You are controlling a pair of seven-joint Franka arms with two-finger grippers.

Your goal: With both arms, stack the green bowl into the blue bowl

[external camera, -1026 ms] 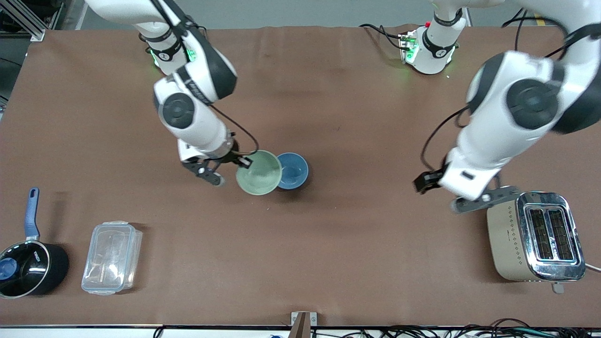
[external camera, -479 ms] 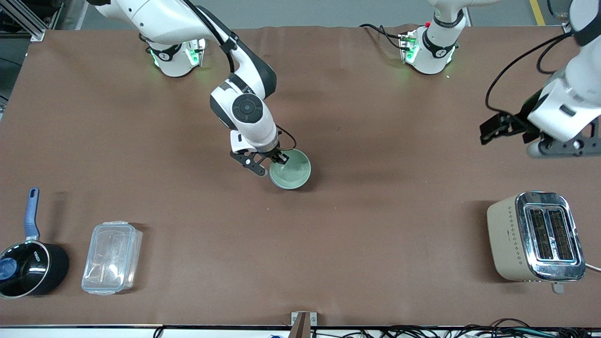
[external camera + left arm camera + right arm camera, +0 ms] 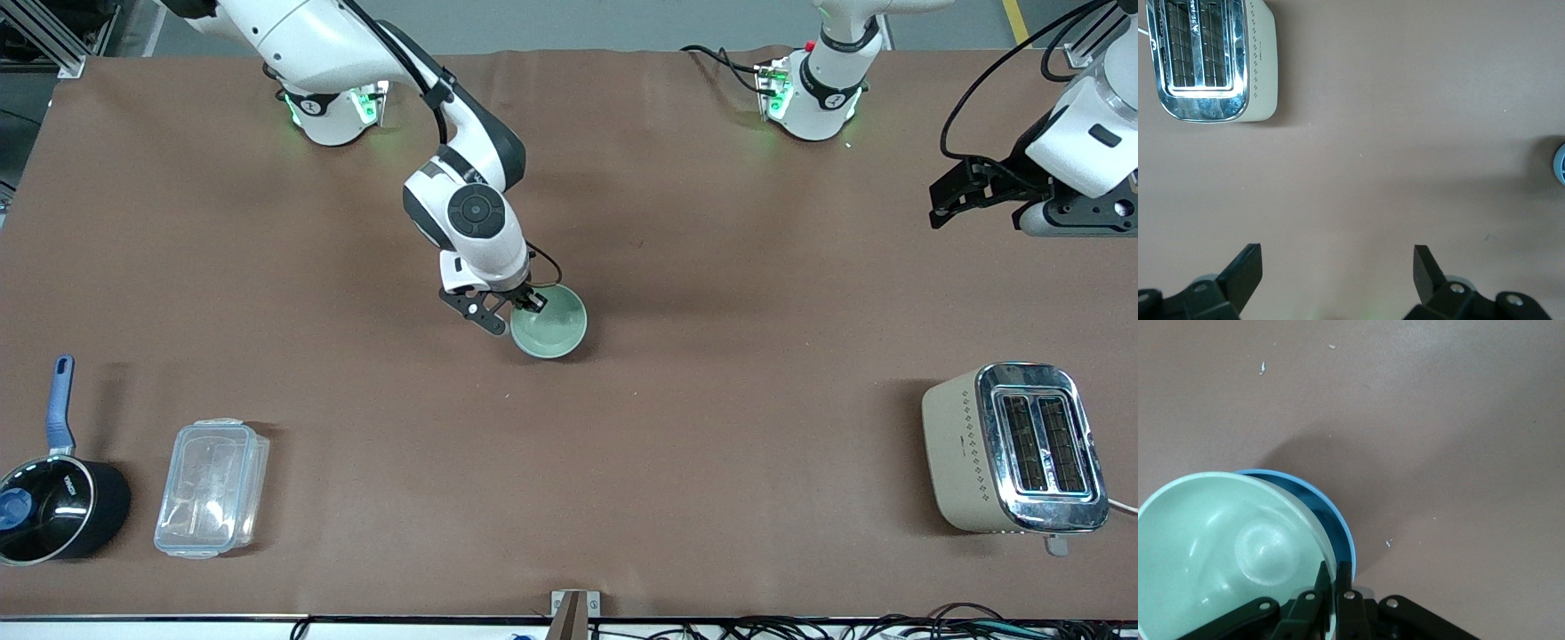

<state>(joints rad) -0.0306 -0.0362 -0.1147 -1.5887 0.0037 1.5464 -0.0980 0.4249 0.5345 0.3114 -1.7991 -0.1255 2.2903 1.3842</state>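
A brown matte surface [image 3: 711, 427] fills nearly the whole front view, with the two arms' green-lit bases along its top edge and a tangle of cables along the bottom edge. Near the middle of the front view, the right pincer [image 3: 511, 308] is pressed together on the rim of the green bowl [image 3: 551, 323]; the right wrist view shows its two fingers pinching the rim [image 3: 1335, 587], one inside and one outside the wall. The green bowl [image 3: 1225, 553] sits tilted inside the blue bowl [image 3: 1338, 527], whose rim shows only as a crescent along one side in the right wrist view; in the front view the blue bowl is hidden beneath the green one. The left pincer [image 3: 978, 191] hangs in the air at the upper right of the front view, high over the surface; its fingers [image 3: 1245, 270] are spread wide with nothing between them, as the left wrist view shows. At the lower right of the front view stands a beige toaster [image 3: 1013, 449] with a chrome top, also seen in the upper left of the left wrist view [image 3: 1208, 60]. At the lower left of the front view lie a clear lidded plastic container [image 3: 212, 489] and, just beside it toward the frame's edge, a black saucepan [image 3: 53, 507] with a blue handle.
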